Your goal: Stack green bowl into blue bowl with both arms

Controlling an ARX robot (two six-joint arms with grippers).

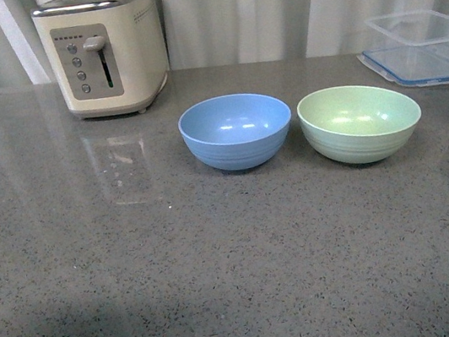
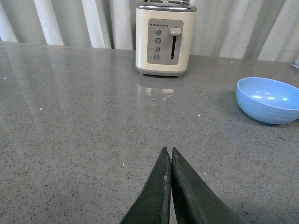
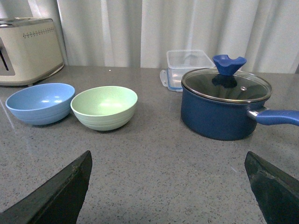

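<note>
The pale mint-green bowl (image 1: 361,121) stands upright and empty on the grey countertop, just right of the sky-blue bowl (image 1: 236,130); the two are close but apart. Neither arm shows in the front view. In the left wrist view my left gripper (image 2: 168,150) is shut and empty, low over bare counter, with the blue bowl (image 2: 268,99) well ahead of it. In the right wrist view my right gripper (image 3: 168,161) is open wide and empty, with the green bowl (image 3: 104,107) and blue bowl (image 3: 41,102) ahead of it.
A cream toaster (image 1: 103,51) stands at the back left. A clear plastic container (image 1: 423,45) sits at the back right. A dark navy pot (image 3: 224,105) with a glass lid and a long handle (image 3: 276,116) stands right of the green bowl. Curtains hang behind the counter.
</note>
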